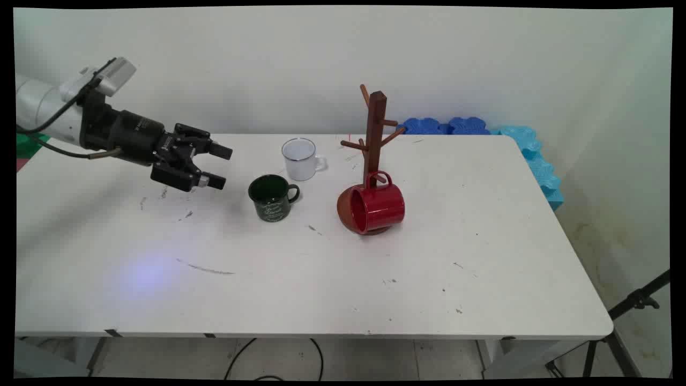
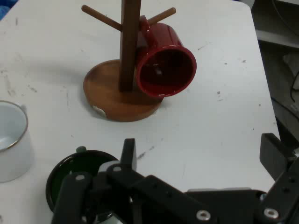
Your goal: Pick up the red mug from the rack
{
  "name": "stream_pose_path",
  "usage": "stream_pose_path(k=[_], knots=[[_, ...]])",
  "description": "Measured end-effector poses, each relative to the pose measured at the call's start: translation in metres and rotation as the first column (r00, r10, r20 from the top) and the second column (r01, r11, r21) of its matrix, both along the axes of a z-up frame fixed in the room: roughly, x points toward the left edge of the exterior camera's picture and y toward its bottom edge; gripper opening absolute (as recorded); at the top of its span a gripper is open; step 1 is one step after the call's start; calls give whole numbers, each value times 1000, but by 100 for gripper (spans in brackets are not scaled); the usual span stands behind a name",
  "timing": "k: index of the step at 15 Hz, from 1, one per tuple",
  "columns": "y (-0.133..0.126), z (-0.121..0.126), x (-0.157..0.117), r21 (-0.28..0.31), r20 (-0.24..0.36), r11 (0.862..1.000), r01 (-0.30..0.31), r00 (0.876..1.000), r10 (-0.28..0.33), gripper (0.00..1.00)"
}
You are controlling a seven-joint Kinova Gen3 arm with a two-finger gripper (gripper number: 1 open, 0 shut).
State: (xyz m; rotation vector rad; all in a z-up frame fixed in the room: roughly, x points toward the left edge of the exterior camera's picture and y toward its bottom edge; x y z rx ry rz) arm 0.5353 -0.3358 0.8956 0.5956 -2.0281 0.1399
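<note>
Overhead, the black gripper (image 1: 218, 166) hangs above the left part of the white table (image 1: 482, 279), reaching in from the left and pointing right. Its two fingers (image 1: 221, 150) stand well apart with nothing between them; it touches nothing.

Nearest thing: a dark green mug (image 1: 272, 197), upright, just right of the fingertips and lower, handle turned to the right. White lettering on its side (too small to read). From the hand camera the green mug (image 2: 70, 175) sits at the lower left, largely hidden behind the gripper's (image 2: 201, 163) own linkage.

Behind the green mug and a little right: a white mug (image 1: 300, 159), upright, handle to the right, dark thin rim. The two mugs are near each other but apart. In the hand view the white mug (image 2: 11, 140) is cut by the left edge.

Farther right, toward the table's middle: a wooden mug tree (image 1: 377, 128), upright post with pegs angled upward, on a round wooden base (image 2: 110, 91). A red mug (image 1: 378, 208) hangs by its handle from a low peg, tipped on its side, mouth facing the camera's left; its body rests against the base. The hand view looks straight into the red mug's (image 2: 166, 63) open mouth.

Blue foam pieces (image 1: 482, 128) lie along the table's far right edge, against the wall. A black tripod leg (image 1: 632, 305) shows at lower right, off the table.
</note>
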Motion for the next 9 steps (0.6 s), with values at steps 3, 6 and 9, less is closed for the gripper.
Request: stream_pose_path(k=[3,6,9], knots=[[1,-1,-11,-5,-4,1000,-29,1000,29,100],[2,-1,-38,11,-9,998,-60,998,60,100],[4,-5,-75,41,12,996,-76,997,75,100]])
